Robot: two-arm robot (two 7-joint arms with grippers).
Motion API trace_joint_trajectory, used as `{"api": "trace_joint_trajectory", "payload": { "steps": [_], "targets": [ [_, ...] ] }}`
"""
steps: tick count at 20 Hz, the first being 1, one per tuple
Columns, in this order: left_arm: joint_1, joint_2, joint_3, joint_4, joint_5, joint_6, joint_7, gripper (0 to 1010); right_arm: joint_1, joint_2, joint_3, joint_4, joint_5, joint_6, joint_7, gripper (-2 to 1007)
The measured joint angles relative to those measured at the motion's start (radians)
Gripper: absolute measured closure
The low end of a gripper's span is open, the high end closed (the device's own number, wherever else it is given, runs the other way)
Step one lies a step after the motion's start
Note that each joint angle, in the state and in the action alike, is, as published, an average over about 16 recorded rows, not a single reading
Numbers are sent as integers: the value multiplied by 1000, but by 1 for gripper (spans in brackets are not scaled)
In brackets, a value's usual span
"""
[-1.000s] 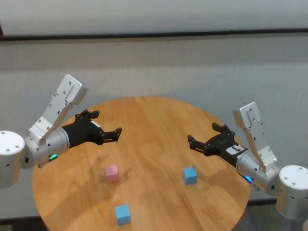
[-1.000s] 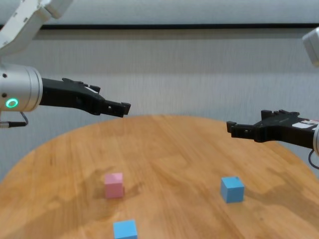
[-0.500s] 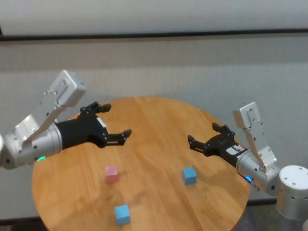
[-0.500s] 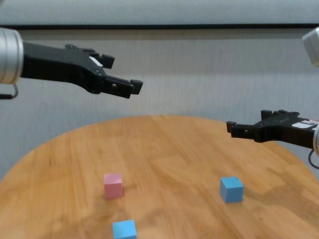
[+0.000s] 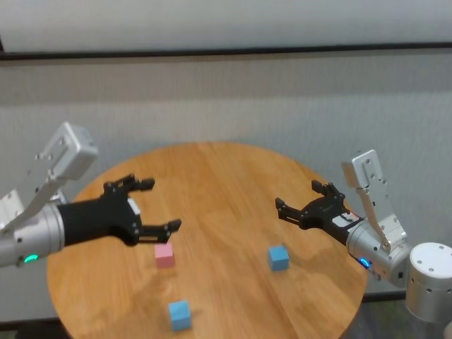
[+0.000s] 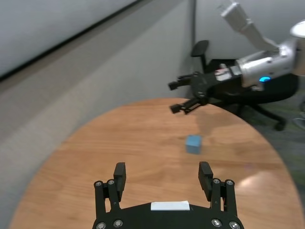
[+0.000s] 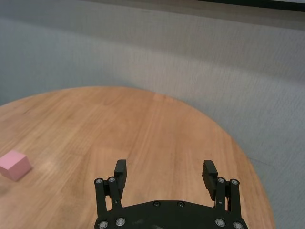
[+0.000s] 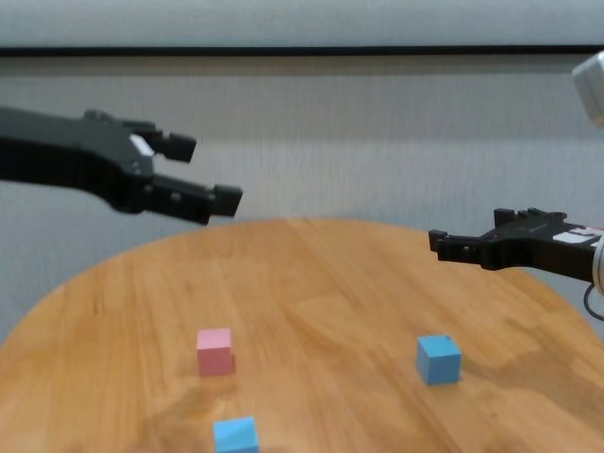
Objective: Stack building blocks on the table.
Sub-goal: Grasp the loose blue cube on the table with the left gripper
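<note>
On the round wooden table point(image 5: 233, 176) lie three building blocks, all apart. The pink one point(image 5: 164, 255) point(image 8: 215, 351) point(image 7: 14, 164) is left of centre. One light blue block point(image 5: 278, 258) point(image 8: 439, 359) point(image 6: 193, 143) lies to the right, another point(image 5: 179, 315) point(image 8: 235, 435) near the front edge. My left gripper point(image 5: 161, 203) point(image 8: 209, 172) point(image 6: 162, 168) hovers open and empty high above the table, slightly in front of the pink block. My right gripper point(image 5: 296, 198) point(image 8: 462, 236) point(image 7: 165, 165) hangs open and empty behind the right blue block.
A grey partition wall stands behind the table. A black office chair point(image 6: 205, 47) sits past the table's far side in the left wrist view. The table's round edge point(image 8: 57, 302) curves close on both sides.
My left arm first rose and drew back, then swung down and back toward the pink block, with its wrist turned. The right arm and the blocks have not moved.
</note>
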Motion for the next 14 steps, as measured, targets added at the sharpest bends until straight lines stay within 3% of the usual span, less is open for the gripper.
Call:
{"api": "trace_joint_trajectory", "payload": {
  "steps": [8,14],
  "targets": [
    [58,44,19,-17,-54,-6,-37,11,0,0,0,0,0,0,0,5],
    [72,52,64,-17,-57,-6,-54,11,0,0,0,0,0,0,0,5]
  ]
}}
